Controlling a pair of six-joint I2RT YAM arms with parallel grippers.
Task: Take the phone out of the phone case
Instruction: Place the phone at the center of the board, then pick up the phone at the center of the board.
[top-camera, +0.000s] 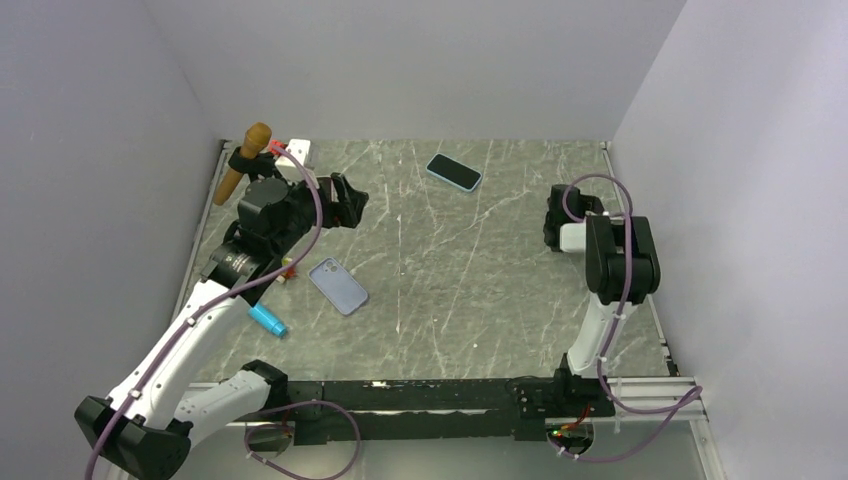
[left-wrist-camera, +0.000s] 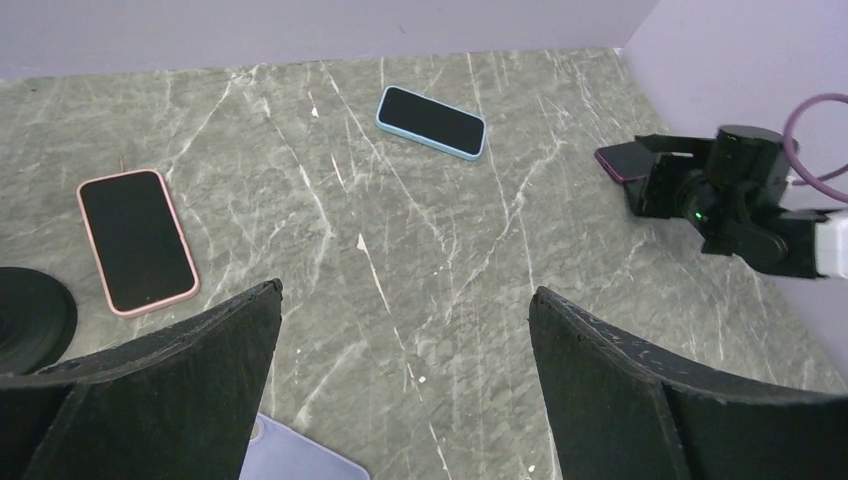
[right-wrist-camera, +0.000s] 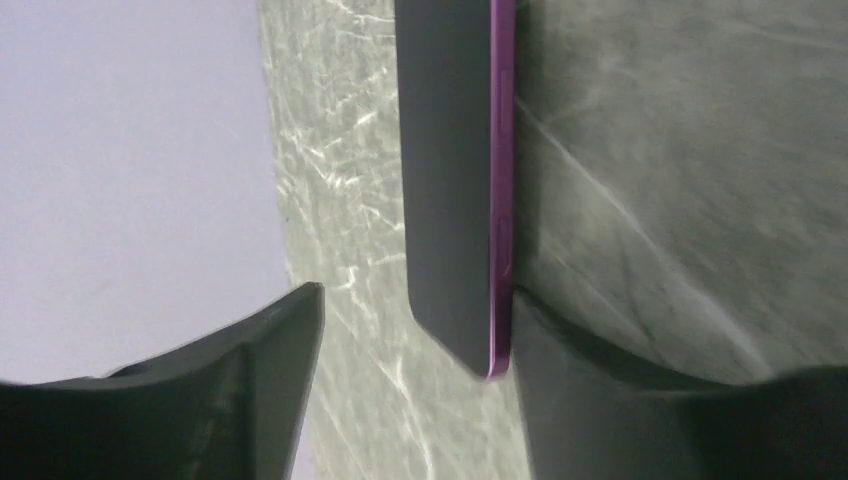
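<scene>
Marble table (top-camera: 480, 280); purple-cased phone (right-wrist-camera: 450, 150) lies within right gripper (right-wrist-camera: 415, 292), seemingly touching one finger (right-wrist-camera: 600, 380).

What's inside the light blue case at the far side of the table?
A phone, dark screen up, fills the case. Its back and the case's inside are covered.

White-and-black arms (top-camera: 190, 340), looping purple cables (top-camera: 318, 200).

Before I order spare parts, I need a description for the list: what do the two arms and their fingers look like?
Both the left arm and right arm have white tubular links and black joints. A mauve cable loops along each. The left fingers are broad matte-black wedges with pale scuffs; the right fingers look equally dark. Pale pinkish spots show on the right wrist.
</scene>
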